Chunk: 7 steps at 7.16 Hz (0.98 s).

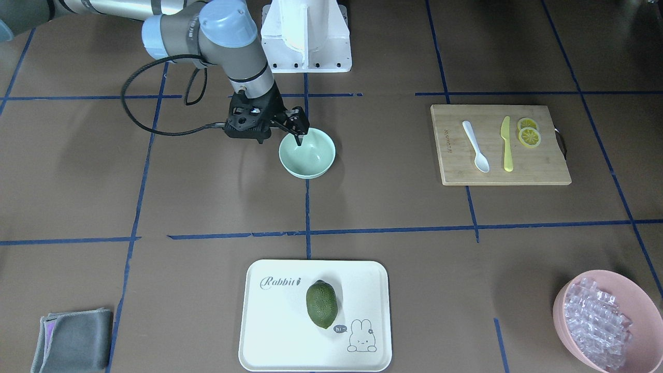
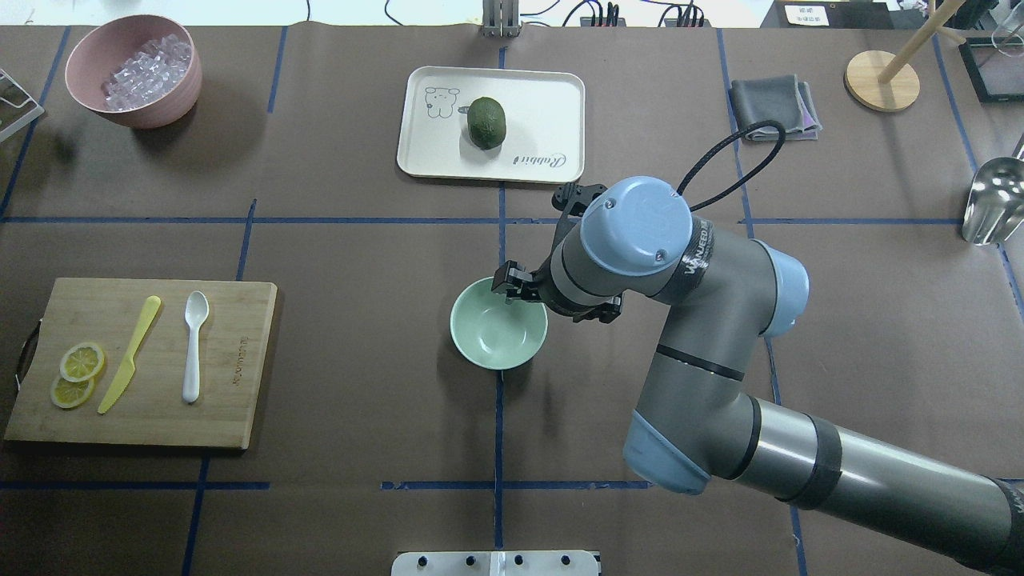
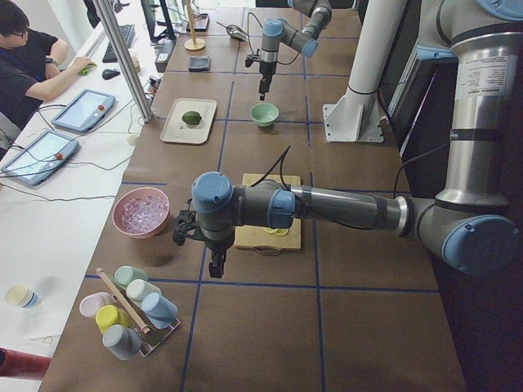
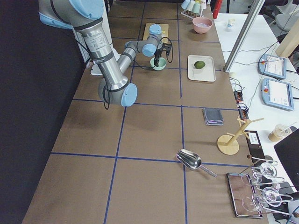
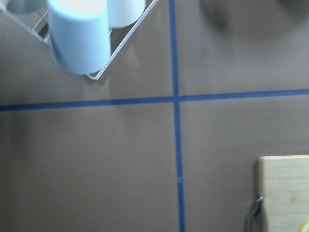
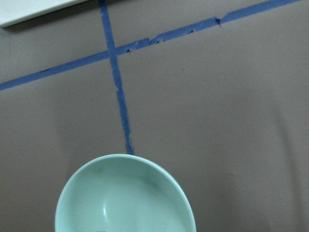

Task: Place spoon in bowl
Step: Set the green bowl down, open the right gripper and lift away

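The white spoon (image 1: 475,146) lies on a wooden cutting board (image 1: 544,168), beside a yellow knife (image 1: 507,145); the overhead view shows it too (image 2: 193,344). The mint-green bowl (image 1: 311,158) stands empty at the table's middle (image 2: 496,340) and fills the bottom of the right wrist view (image 6: 125,203). My right gripper (image 1: 287,135) hangs at the bowl's rim, its fingers above it, jaws apparently apart and holding nothing. My left gripper (image 3: 216,265) shows only in the exterior left view, past the board's end near a cup rack; it is open.
Two lemon slices (image 1: 529,133) lie on the board. A white tray (image 1: 269,331) holds a green avocado (image 1: 321,304). A pink bowl (image 1: 645,303) of ice-like pieces, a grey cloth (image 1: 72,342) and a rack of cups (image 3: 131,314) stand around the edges.
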Each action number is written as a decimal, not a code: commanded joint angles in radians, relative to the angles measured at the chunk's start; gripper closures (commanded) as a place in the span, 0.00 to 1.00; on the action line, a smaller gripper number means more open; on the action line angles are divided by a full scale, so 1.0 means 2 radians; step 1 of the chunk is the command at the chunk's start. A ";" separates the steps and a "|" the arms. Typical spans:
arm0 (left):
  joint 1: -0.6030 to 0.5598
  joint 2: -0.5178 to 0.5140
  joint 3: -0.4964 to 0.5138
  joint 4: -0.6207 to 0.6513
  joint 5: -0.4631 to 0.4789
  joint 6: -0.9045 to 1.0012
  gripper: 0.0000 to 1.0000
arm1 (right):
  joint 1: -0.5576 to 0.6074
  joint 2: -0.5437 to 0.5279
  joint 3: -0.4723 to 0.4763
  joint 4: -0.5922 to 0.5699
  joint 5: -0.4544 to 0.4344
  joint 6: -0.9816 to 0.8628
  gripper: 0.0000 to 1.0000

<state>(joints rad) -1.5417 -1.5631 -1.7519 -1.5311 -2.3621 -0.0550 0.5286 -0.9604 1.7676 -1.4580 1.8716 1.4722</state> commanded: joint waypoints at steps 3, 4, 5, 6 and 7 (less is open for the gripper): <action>0.171 0.002 -0.154 -0.003 0.030 -0.268 0.00 | 0.117 -0.060 0.024 -0.054 0.060 -0.206 0.00; 0.204 0.002 -0.154 -0.051 0.054 -0.330 0.00 | 0.145 -0.078 0.025 -0.054 0.062 -0.260 0.00; 0.250 0.024 -0.153 -0.122 0.092 -0.403 0.00 | 0.160 -0.099 0.025 -0.050 0.066 -0.316 0.00; 0.311 0.048 -0.150 -0.185 0.148 -0.476 0.00 | 0.181 -0.107 0.025 -0.052 0.079 -0.353 0.00; 0.371 0.049 -0.143 -0.216 0.203 -0.540 0.00 | 0.215 -0.132 0.025 -0.046 0.118 -0.378 0.00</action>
<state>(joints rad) -0.9447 -1.4869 -2.0502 -1.8552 -2.0869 -0.9674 0.8886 -1.1760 1.8174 -1.5586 2.0396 0.7956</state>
